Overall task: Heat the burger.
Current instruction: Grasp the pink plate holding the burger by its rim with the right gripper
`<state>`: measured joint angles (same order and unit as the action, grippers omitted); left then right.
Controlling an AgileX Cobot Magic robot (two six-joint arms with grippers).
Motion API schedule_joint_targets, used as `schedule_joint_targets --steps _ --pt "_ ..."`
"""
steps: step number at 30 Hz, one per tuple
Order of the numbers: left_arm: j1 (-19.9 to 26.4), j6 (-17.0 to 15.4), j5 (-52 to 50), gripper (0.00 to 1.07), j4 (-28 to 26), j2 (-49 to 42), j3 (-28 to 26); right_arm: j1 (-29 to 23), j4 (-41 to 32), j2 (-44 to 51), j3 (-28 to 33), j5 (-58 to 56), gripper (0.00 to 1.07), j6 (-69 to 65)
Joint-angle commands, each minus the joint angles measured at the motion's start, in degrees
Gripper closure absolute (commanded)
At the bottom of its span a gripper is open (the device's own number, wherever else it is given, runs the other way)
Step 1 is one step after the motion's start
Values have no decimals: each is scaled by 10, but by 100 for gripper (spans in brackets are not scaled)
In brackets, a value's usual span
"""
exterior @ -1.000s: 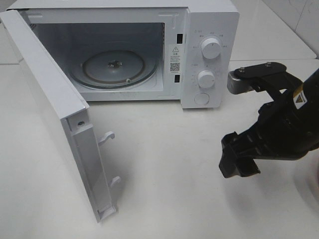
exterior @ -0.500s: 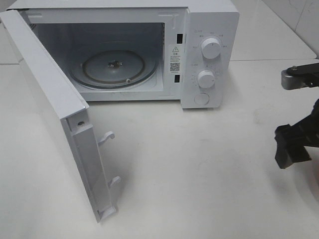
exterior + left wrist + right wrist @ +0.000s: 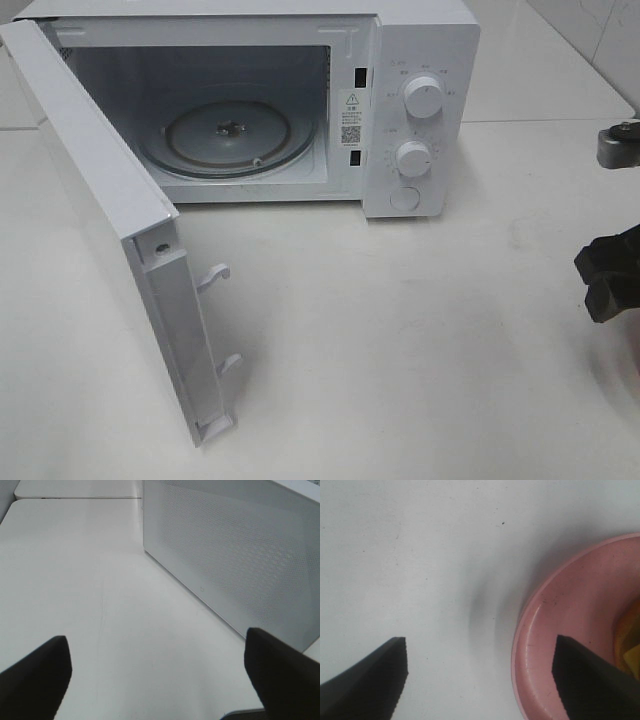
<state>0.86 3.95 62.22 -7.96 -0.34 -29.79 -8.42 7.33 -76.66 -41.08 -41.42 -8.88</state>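
Hanging over the white table (image 3: 400, 350) to the right of the microwave (image 3: 420, 40) and a little in front of it, the right gripper (image 3: 480, 680) has its two dark fingers spread wide, with nothing between them. Below it is bare table, and next to one finger is the rim of a round pink plate (image 3: 540, 645). The burger (image 3: 626, 647) lies in this plate, but only a small orange and yellow part of it shows at the edge of the right wrist view. The left gripper (image 3: 155, 675) is also wide open and holds nothing; it is high over the table, facing the perforated outer face of the microwave's door (image 3: 90, 200). This door stands swung open at the microwave's front left. Further back, the cavity shows a glass turntable (image 3: 230, 135), and two round knobs (image 3: 424, 97) sit one above the other on the microwave's right panel.
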Motion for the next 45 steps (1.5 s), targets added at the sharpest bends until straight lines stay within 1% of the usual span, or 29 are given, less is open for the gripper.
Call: schedule_joint_targets --steps 1,8,10,14,18,24,27,40,42,44,45 --pt "-2 2 -8 20 -3 -9 2 4 24 -3 -1 1 31 1" --pt "-2 2 -8 20 -3 -9 2 4 38 -44 -1 2 31 -11" --pt "-2 2 -8 20 -3 -9 2 11 40 -59 -1 5 31 -16" --pt "-2 2 -8 20 -3 -9 2 45 40 -88 -1 29 31 -21" --pt "-2 2 -8 20 -3 -9 2 58 42 -103 -1 48 31 -21" --pt "-2 2 -8 20 -3 -9 2 77 55 -154 -1 68 31 -23" --pt "-2 2 -8 20 -3 -9 2 97 55 -183 -1 80 31 -23" --pt "-2 2 -8 20 -3 -9 2 104 54 -248 -1 116 31 -28" --pt "-2 2 -8 20 -3 -9 2 104 54 -255 -1 116 32 -29" --pt "-2 2 -8 20 -3 -9 2 104 54 -258 -1 116 37 -38" --pt "-2 2 -8 20 -3 -9 2 104 54 -258 -1 116 37 -38"
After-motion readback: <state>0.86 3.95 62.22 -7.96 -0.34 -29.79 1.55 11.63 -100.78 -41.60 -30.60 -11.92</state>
